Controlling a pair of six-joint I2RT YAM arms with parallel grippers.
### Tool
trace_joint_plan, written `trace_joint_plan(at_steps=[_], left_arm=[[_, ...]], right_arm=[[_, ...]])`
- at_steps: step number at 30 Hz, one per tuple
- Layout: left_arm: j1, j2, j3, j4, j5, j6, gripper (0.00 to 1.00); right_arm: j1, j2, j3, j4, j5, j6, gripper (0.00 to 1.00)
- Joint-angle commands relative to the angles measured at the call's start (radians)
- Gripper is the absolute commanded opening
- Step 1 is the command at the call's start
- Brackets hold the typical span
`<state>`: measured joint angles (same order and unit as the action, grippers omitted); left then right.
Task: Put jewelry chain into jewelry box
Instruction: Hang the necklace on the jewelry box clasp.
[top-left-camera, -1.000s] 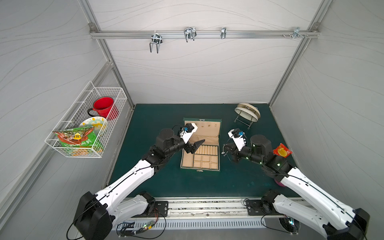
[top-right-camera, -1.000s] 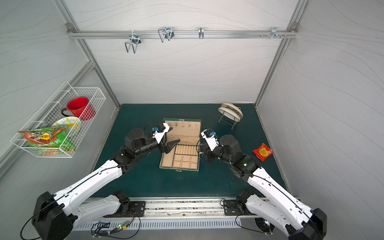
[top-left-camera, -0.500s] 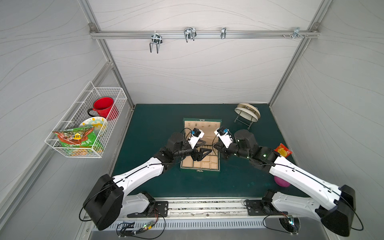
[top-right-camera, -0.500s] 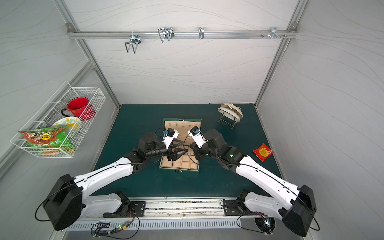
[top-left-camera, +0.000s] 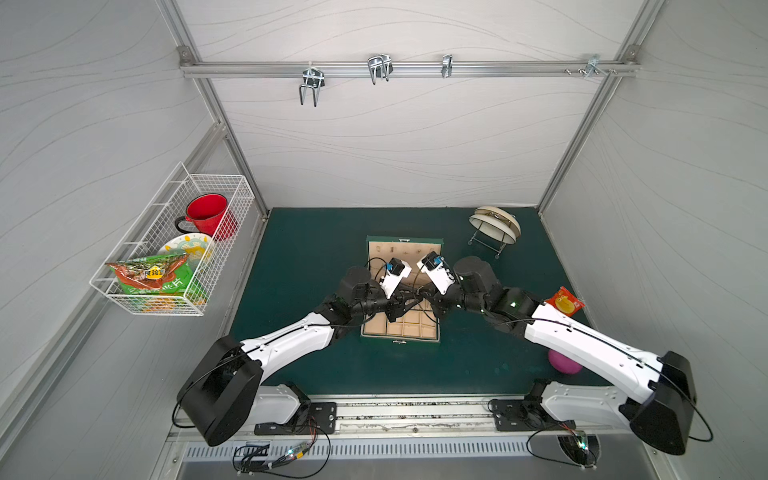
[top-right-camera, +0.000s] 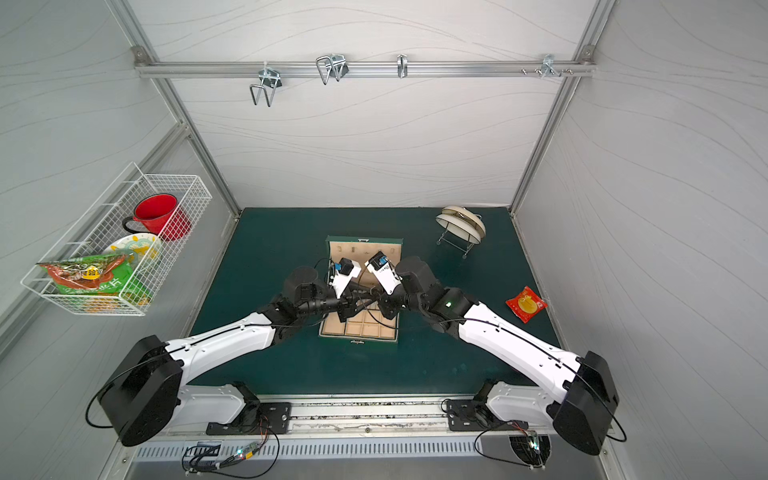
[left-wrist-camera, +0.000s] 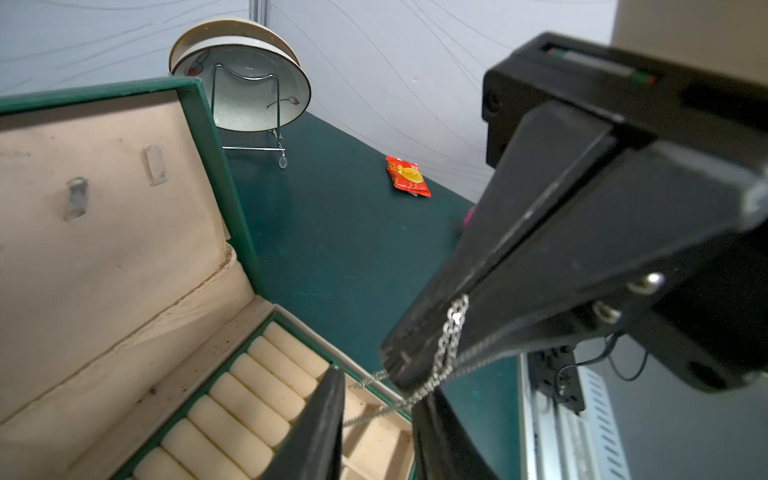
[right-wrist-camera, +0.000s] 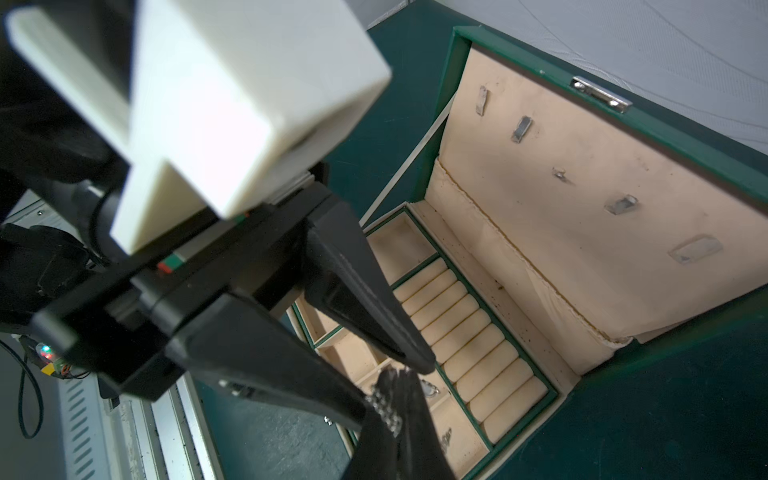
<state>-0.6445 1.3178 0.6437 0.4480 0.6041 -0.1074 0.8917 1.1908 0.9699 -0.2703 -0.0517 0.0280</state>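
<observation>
Across the middle of both top views lies a dark green tabletop (top-left-camera: 311, 249). The left arm (top-left-camera: 291, 340) and right arm (top-left-camera: 582, 336), white and black, reach in from the bottom corners and meet at frame centre over the box.

At the left edge of the frame a white wire basket (top-left-camera: 232, 208) hangs on the wall. It holds a red cup (top-left-camera: 206, 214), a plate (top-left-camera: 187, 249) and a green-and-red snack bag (top-left-camera: 151, 274).

At frame centre sits the jewelry box (top-left-camera: 399, 338), dark green with beige lining. Its lid stands open toward the back wall. The tray has a row of ring rolls (left-wrist-camera: 249, 395) and small square compartments.

At the upper right of the tabletop a pale bowl (top-left-camera: 494, 222) stands on edge in a wire stand. At the right edge lies a red packet (top-left-camera: 564, 304). Below it a pink ball (top-left-camera: 561, 362) is partly hidden by the right arm.

On the right gripper (left-wrist-camera: 399, 359) the fingers are pressed together, pinching the chain. On the left gripper (right-wrist-camera: 395, 392) the fingers are spread, one on either side of the right gripper's tips, with a clear gap. A strand runs through that gap; I can't tell if it touches either finger.

The thin silver jewelry chain (left-wrist-camera: 446, 349) hangs in a short loop from the right gripper's pinch. It is above the tray's small compartments, just beside the ring rolls. I can't tell whether its low end touches the lining.
</observation>
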Motion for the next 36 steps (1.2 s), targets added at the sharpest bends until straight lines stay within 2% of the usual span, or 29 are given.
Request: trace_joint_plan(at_steps=[1,3,8,11,14,17,20,26,36], left_arm=[[-0.005,0.008,-0.001,0.095,-0.012,0.015,0.23],[-0.004,0.014,-0.008,0.091,-0.026,0.023,0.20],[0.000,0.011,-0.022,0.070,-0.057,0.021,0.00],[0.039,-0.029,-0.028,0.029,-0.095,0.023,0.00],[0.115,-0.053,0.003,-0.059,-0.078,-0.001,0.00],[0.166,-0.042,0.073,-0.169,-0.082,-0.006,0.00],[0.198,-0.009,0.124,-0.207,-0.096,-0.029,0.00],[0.210,0.111,0.260,-0.267,-0.120,-0.065,0.00],[0.213,0.281,0.437,-0.359,-0.258,-0.108,0.00]], right_arm=[[0.009,0.010,0.038,0.016,0.020,-0.005,0.00],[0.009,0.016,0.043,0.016,0.027,-0.006,0.00],[0.009,0.046,0.063,0.011,0.070,-0.004,0.00],[0.006,0.081,0.089,-0.003,0.108,-0.004,0.00],[0.002,0.122,0.111,-0.003,0.120,-0.009,0.00],[-0.013,0.177,0.131,0.024,0.124,0.002,0.00],[-0.045,0.229,0.141,0.074,0.116,0.035,0.00],[-0.090,0.322,0.151,0.193,0.125,0.090,0.00],[-0.165,0.430,0.183,0.290,0.131,0.193,0.00]])
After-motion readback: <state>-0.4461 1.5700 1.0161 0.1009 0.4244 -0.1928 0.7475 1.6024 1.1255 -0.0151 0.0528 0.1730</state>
